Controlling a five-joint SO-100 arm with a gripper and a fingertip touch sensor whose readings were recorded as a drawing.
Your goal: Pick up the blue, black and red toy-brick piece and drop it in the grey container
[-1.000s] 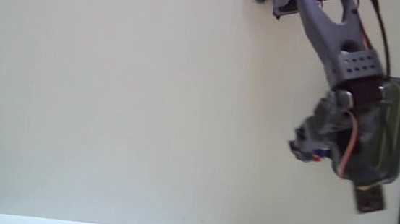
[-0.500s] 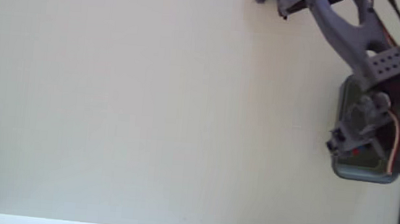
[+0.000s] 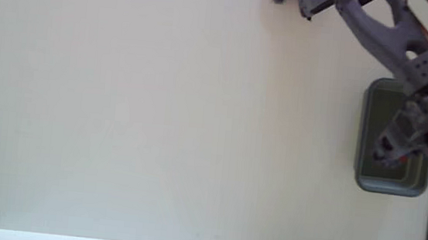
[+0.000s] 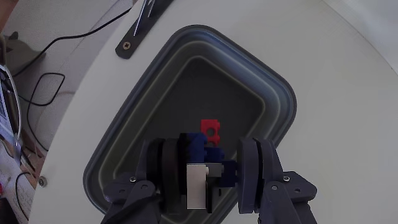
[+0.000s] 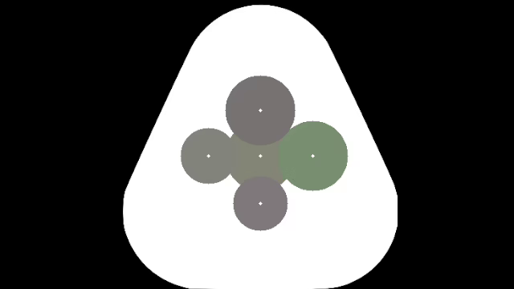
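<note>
Wrist view shows the claw (image 4: 214, 171) at the bottom centre of the frame, its two dark fingers closed onto the blue, black and red toy-brick piece (image 4: 208, 146), which is pinched between them with its red brick poking out toward the middle of the picture. Directly beneath, filling the centre of the frame, lies the grey container (image 4: 124, 118), its thick stepped rim ringing an empty floor; the brick piece hangs over that floor, not yet resting on it.

In the fixed view the claw (image 3: 392, 153) sits at the right edge of the frame, over the grey container (image 3: 370, 134), which rests on the white counter (image 3: 160, 115). A speck of red marks the piece (image 3: 402, 158) there, too small to read further.

The piece looks light, rigid and smooth-sided, so a pinch across its flat faces should hold it. Being joined bricks, it could split if squeezed off-centre. It should fall cleanly into the tray.
</note>
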